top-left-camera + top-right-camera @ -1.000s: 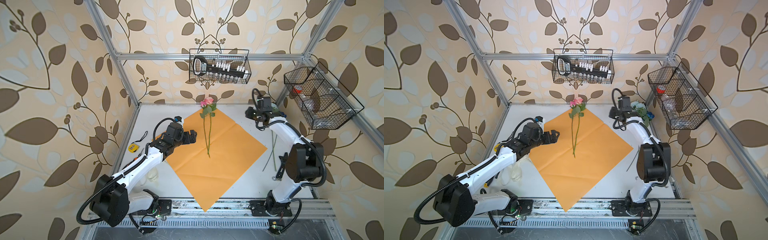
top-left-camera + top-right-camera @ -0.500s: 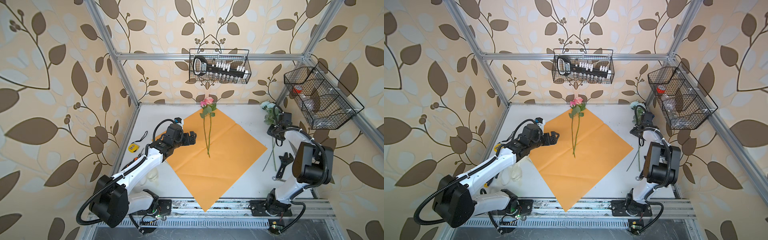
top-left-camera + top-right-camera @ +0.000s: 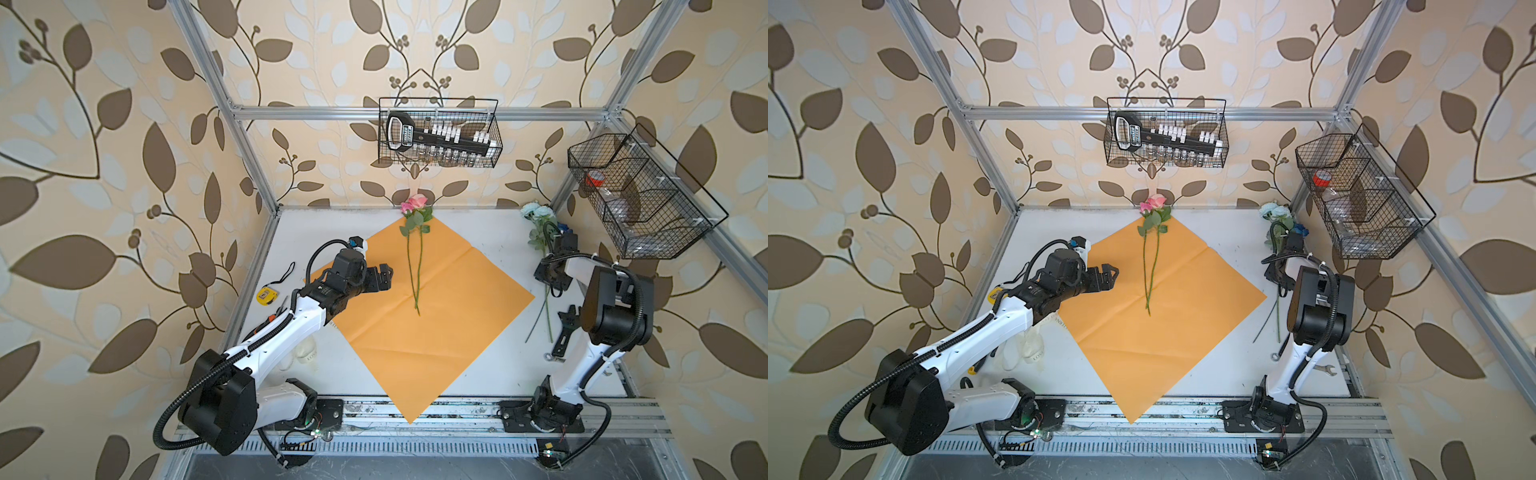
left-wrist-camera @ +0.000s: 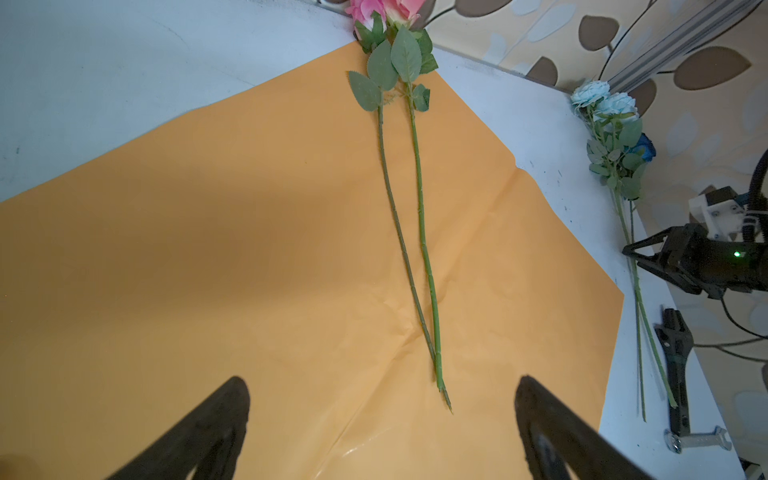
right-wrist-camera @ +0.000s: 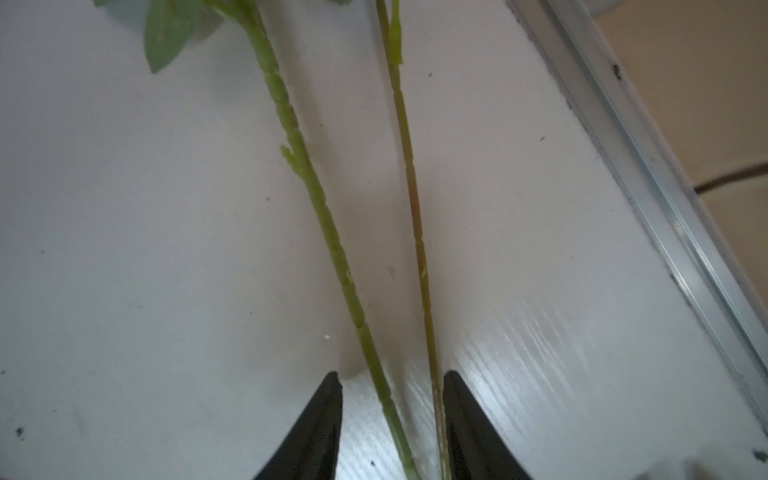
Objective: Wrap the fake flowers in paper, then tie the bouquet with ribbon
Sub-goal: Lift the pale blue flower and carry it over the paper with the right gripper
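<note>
2 white arms (image 3: 291, 328), black joints (image 3: 611, 307), ribbed cables (image 3: 176, 403)

Pink flowers (image 3: 413, 203): two, ahead of the left fingers (image 4: 216, 419)
Pale blue-white blooms (image 4: 602, 97): two, well beyond the right fingers (image 5: 316, 436)
Dark blue bloom (image 4: 646, 147): one
Green stems (image 5: 326, 237): two, between the right fingers
Orange paper (image 3: 449, 324): one sheet
Wire baskets (image 3: 438, 101): two

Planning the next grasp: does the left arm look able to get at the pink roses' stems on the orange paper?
Probably yes: the left hand is open and faces the stems, with only flat orange paper between them.
</note>
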`<action>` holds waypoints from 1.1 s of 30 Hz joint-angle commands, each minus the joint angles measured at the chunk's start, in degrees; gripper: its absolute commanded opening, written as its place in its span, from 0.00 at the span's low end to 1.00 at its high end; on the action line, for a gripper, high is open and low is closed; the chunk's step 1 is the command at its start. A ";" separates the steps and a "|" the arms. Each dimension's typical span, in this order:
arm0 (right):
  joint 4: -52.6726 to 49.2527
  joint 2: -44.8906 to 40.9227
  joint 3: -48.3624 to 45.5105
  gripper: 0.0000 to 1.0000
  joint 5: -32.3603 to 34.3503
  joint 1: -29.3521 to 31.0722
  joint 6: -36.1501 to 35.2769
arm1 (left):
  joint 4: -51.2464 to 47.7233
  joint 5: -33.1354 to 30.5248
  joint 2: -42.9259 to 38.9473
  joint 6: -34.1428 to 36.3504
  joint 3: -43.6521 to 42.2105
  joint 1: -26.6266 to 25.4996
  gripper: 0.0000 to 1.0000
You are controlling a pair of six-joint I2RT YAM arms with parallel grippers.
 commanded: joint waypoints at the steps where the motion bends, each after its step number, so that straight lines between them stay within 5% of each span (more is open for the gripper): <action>1: -1.33 2.29 1.66 0.42 -2.05 -0.13 -0.44 | 1.09 -0.17 -0.91 1.04 0.09 0.78 0.99; 7: -1.33 4.36 2.31 0.35 -5.65 -0.13 -0.73 | 0.93 -0.63 -1.27 0.99 0.05 0.80 0.99; 20: -2.91 4.11 3.76 0.00 -7.06 -0.03 -2.35 | 0.58 -0.79 -1.18 1.21 0.66 0.91 0.99; 33: -6.36 -3.75 4.86 0.00 -2.77 2.71 -3.50 | 0.67 -0.88 -0.82 1.19 0.57 1.17 0.99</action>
